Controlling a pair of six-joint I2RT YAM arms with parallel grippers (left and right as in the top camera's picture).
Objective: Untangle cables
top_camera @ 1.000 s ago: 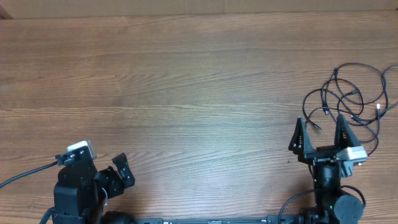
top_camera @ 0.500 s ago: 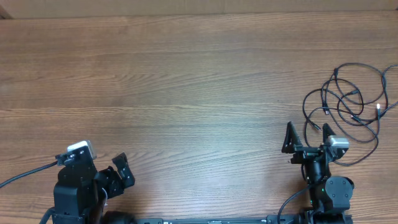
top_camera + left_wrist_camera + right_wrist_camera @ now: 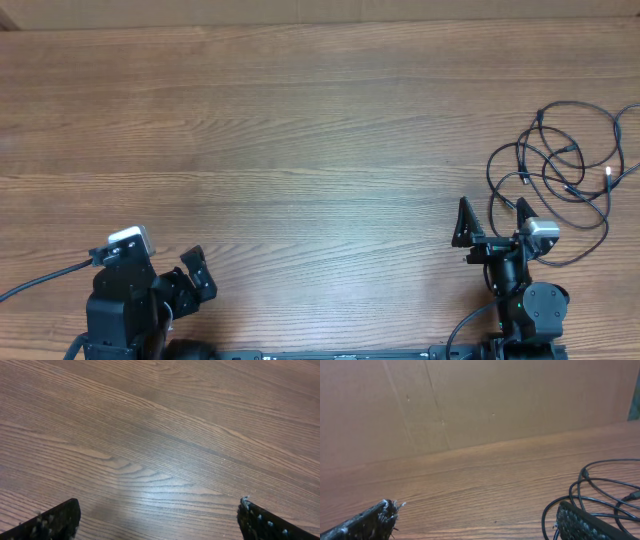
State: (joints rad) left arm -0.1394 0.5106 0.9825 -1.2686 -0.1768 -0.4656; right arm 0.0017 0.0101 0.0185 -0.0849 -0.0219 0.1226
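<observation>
Brown wood-grain tabletop (image 3: 300,120) carries thin black cables (image 3: 560,165), tangled in loose overlapping loops at three o'clock. Our right fingers (image 3: 462,228) hover spread at five o'clock, just beside them; our left fingers (image 3: 55,522), spread too, wait at seven. We judge untangling unstarted: next, pinch one outer strand.

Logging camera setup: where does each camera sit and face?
Overhead: above the table, facing straight down; left claw, right claw and cables show.
Left wrist: behind the left claw, tilted down at the table; its fingers at the bottom corners.
Right wrist: low, facing across the table to a brown wall; its fingers, cables.
Shared: overhead and right wrist both show the cables.
</observation>
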